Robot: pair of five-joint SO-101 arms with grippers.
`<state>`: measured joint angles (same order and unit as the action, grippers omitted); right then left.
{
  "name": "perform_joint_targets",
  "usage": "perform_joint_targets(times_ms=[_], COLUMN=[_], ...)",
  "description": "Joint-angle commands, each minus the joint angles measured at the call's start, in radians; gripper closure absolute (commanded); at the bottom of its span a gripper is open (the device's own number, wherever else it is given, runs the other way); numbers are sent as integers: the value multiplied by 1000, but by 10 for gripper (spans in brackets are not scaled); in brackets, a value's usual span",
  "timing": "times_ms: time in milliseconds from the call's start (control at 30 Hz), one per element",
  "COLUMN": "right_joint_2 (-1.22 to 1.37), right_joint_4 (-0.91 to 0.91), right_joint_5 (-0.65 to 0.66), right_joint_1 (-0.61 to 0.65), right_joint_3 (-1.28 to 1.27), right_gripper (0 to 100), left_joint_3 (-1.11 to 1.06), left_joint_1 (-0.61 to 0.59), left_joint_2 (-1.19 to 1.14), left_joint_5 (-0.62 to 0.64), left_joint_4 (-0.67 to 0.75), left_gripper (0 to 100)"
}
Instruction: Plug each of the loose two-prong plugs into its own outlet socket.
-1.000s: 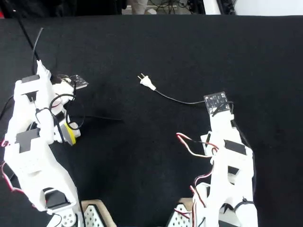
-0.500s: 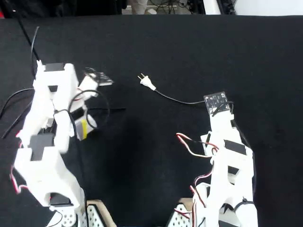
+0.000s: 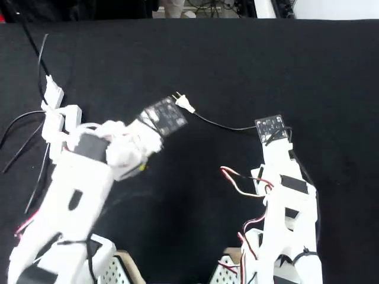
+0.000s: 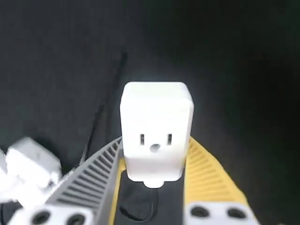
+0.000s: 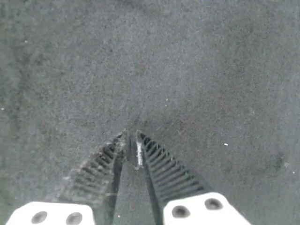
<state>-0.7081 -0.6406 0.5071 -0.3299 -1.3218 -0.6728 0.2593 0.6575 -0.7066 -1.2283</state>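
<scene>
My left gripper (image 4: 154, 157) is shut on a white outlet socket (image 4: 156, 126), whose slotted face looks toward the camera. In the high view the left arm (image 3: 127, 145) stretches across the black table, its wrist board (image 3: 164, 115) just beside a loose white two-prong plug (image 3: 185, 103). The plug's black cable (image 3: 219, 123) runs right to the right arm's wrist (image 3: 272, 129). My right gripper (image 5: 131, 137) is low over bare cloth with its fingers together; I see no cable between them.
A second white plug piece (image 3: 53, 93) with thin black cables (image 3: 23, 139) lies at the far left of the table. A blurred white part (image 4: 30, 164) shows beside the left fingers. Red and white wires (image 3: 237, 180) hang from the right arm.
The left arm has swung from the table's far left toward the middle, up to the loose plug, carrying the socket. The right arm has not moved.
</scene>
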Motion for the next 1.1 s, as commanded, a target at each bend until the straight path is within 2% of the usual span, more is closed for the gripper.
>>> perform_joint_targets(times_ms=[0, 167, 300, 433, 600, 700, 867, 933, 1067], right_joint_2=[4, -2, -4, -4, -4, -4, -4, -4, -2], right_joint_4=[23, 23, 23, 23, 23, 23, 23, 23, 23], right_joint_5=[6, -3, -5, -21, -21, -23, -23, -23, -23], right_joint_1=[-23, -68, -106, -103, -103, -103, -103, -103, -103], right_joint_3=[4, 12, 24, 24, 24, 24, 24, 24, 24], right_gripper=[984, 985, 985, 985, 985, 985, 985, 985, 985], left_joint_3=[-176, -458, -529, -521, -526, -526, -527, -509, -486], left_joint_1=[101, 243, 283, 283, 282, 278, 217, 202, 257], left_joint_2=[72, 64, 64, 64, 64, 64, 75, 77, 77], left_joint_5=[15, 15, 15, 21, 23, 23, 23, 23, 23], left_joint_4=[230, 592, 730, 727, 727, 727, 720, 658, 549], left_gripper=[966, 966, 966, 926, 710, 620, 608, 608, 608])
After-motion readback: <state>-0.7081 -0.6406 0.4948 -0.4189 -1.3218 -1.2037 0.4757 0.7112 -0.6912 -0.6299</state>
